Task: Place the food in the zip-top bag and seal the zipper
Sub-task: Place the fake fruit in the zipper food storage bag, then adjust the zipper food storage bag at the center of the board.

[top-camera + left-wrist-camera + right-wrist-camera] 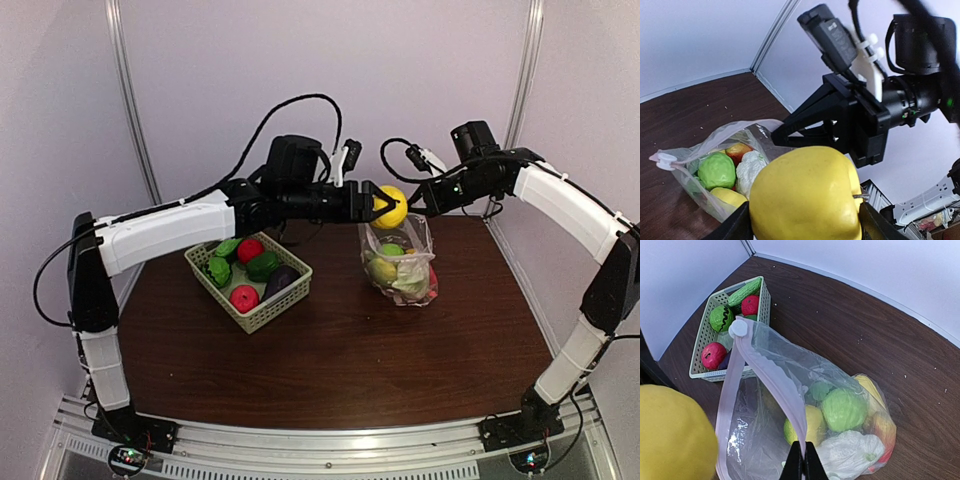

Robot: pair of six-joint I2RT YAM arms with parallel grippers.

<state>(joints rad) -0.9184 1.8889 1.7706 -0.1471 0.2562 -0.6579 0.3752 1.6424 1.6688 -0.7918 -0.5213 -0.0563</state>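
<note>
My left gripper (384, 206) is shut on a yellow toy apple (392, 207), held above the mouth of the zip-top bag (400, 262); the apple fills the bottom middle of the left wrist view (805, 195). My right gripper (801, 460) is shut on the bag's pale zipper strip (771, 377) and holds that edge up, so the mouth stands open. Inside the bag (805, 420) lie a green round piece (842, 409), a yellow-green fruit (812, 425), white cauliflower (852, 452) and red-orange pieces (882, 427). The apple also shows at lower left in the right wrist view (675, 435).
A pale green lattice basket (205, 268) stands left of the bag, holding red, green and dark purple toy pieces (250, 250). It also shows in the right wrist view (702, 337). White booth walls close in the brown table (340, 350) at back and sides.
</note>
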